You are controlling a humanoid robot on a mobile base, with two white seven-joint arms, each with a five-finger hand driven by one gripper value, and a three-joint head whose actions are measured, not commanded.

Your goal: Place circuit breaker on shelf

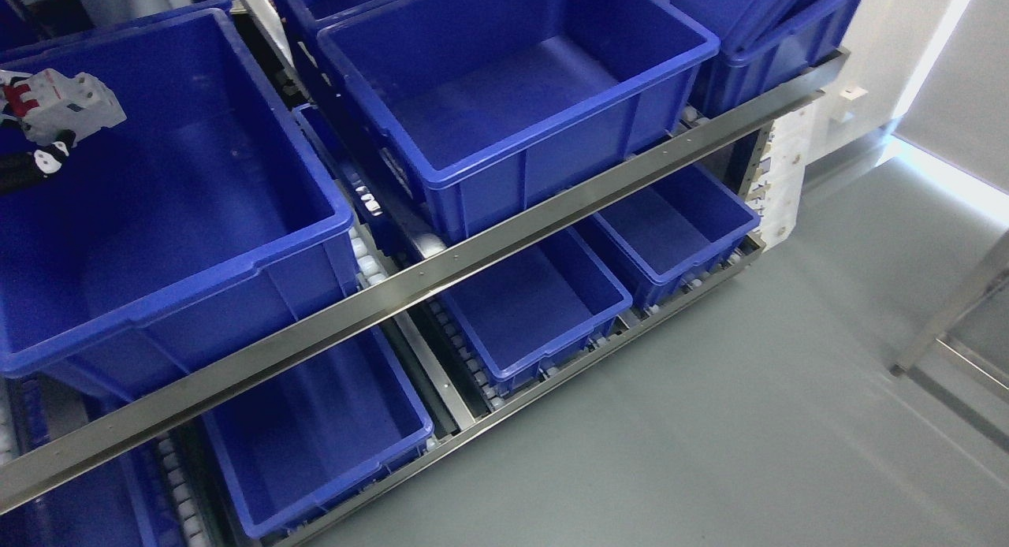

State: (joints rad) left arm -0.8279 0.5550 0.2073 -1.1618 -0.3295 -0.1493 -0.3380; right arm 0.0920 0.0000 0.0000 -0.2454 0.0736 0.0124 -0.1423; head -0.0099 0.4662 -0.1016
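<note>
The lower blue bins (315, 437) sit nearest, under the steel rail (441, 271) of the shelf; at far left, the left hand (35, 161) has its fingers (55, 149) closed on the circuit breaker (67, 106), held over the large upper bin (181, 216); rigid, light, smooth plastic, best pinched across its flat sides.

Your breaker (67, 104), white-grey with red toggles, hangs tilted over the large blue bin (299, 184) at the shelf's (441, 275) upper tier, far left.
</note>
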